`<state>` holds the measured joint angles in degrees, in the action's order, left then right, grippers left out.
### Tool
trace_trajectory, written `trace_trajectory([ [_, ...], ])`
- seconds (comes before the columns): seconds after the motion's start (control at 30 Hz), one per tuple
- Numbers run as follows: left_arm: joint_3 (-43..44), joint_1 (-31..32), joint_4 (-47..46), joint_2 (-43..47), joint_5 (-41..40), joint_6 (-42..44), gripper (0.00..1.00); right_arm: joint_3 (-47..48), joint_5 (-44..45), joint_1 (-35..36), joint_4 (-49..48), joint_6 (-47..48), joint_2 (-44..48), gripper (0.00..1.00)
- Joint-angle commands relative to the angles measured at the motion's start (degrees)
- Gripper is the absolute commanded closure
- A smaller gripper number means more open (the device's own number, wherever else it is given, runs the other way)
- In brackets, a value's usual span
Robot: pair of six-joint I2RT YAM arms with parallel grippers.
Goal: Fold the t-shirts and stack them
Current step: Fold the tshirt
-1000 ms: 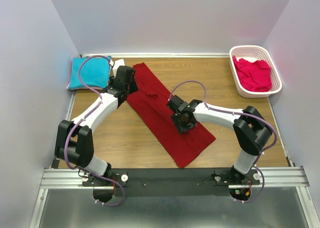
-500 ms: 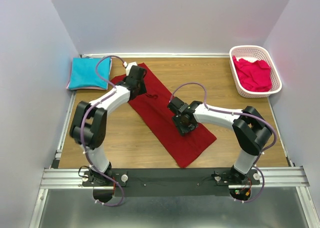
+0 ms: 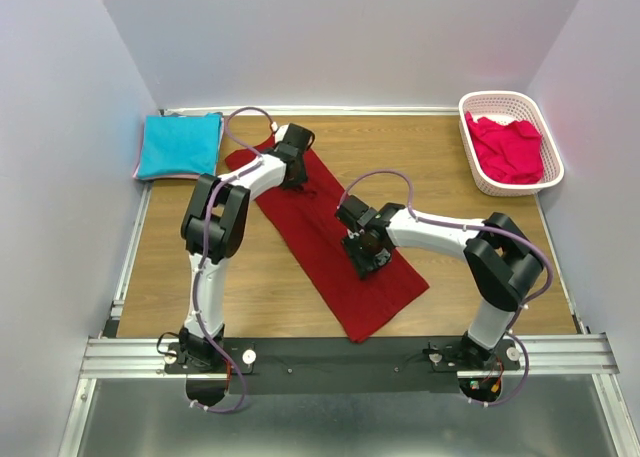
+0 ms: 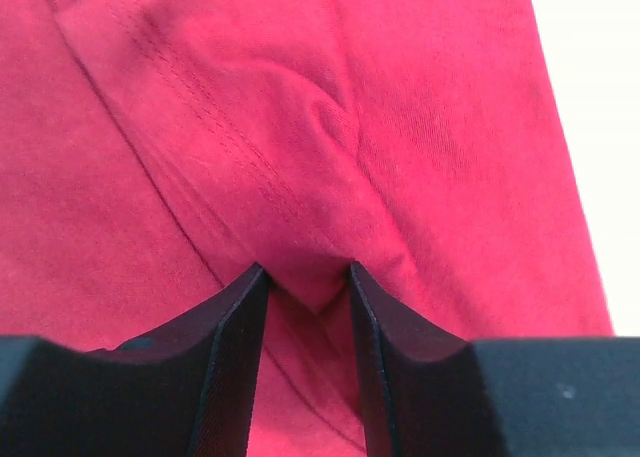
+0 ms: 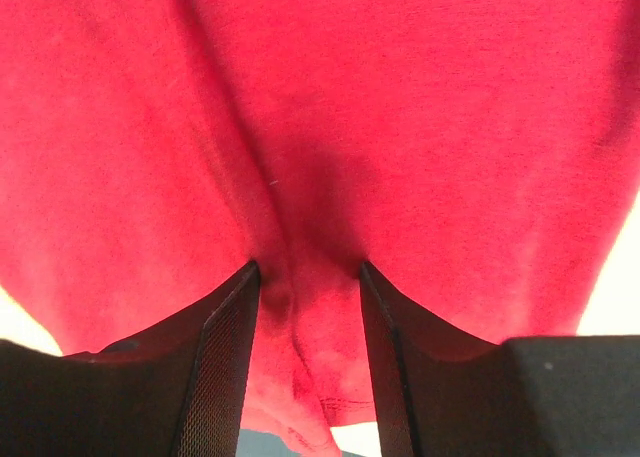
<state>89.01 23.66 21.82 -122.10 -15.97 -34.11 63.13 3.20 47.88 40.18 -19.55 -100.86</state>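
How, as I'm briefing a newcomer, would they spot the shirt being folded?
On the wooden table, find the long strip lying diagonally across the middle: the dark red t-shirt, pinched by the left claw and right claw. Unlike the turquoise t-shirt folded far left and the pinkish-red t-shirt in the white basket, it's only partly folded.

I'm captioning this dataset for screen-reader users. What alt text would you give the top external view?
Two robot arms pinch a dark red t-shirt, folded into a long strip set diagonally on a wooden table: the left gripper near its far end, the right gripper near its middle. A folded turquoise t-shirt lies far left; a pinkish-red t-shirt sits in a white basket far right.
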Motion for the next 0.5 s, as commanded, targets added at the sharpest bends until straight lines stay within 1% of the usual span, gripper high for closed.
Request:
trace_trajectory([
  [0.0, 4.93, 0.25, 3.05, -4.98, 0.06, 0.88, 0.55, 0.23, -7.06, 0.29, 0.25, -2.16, -1.88, 0.49],
  [0.03, 7.81, 0.25, 3.83, -7.16, 0.06, 1.84, 0.55, 0.67, -7.33, 0.2, 0.16, -2.33, -3.02, 0.49],
  [0.13, 12.84, 0.16, 4.98, -10.6, -0.29, 3.78, 0.55, 3.04, -8.56, 0.29, 0.16, -3.12, -4.96, 0.49],
  [0.2, 18.37, -0.1, 5.86, -13.68, -1.17, 5.89, 0.55, 5.41, -9.09, 0.29, 0.07, -3.21, -7.68, 0.49],
  [0.23, 22.48, -0.19, 6.21, -15.78, -1.26, 6.59, 0.55, 6.2, -9.18, 0.29, -0.02, -3.3, -8.64, 0.49],
  [0.27, 24.43, -0.37, 6.73, -16.75, -1.26, 7.29, 0.55, 7.17, -9.0, 0.29, 0.07, -3.39, -9.78, 0.49],
  [0.4, 33.23, -1.16, 7.27, -21.76, 0.4, 10.9, 0.54, 11.57, -8.3, 0.29, 0.16, -3.39, -15.84, 0.49],
  [0.47, 37.54, -1.68, 7.53, -24.14, 1.28, 11.25, 0.54, 13.85, -7.95, 0.29, 0.25, -3.3, -17.17, 0.49],
])
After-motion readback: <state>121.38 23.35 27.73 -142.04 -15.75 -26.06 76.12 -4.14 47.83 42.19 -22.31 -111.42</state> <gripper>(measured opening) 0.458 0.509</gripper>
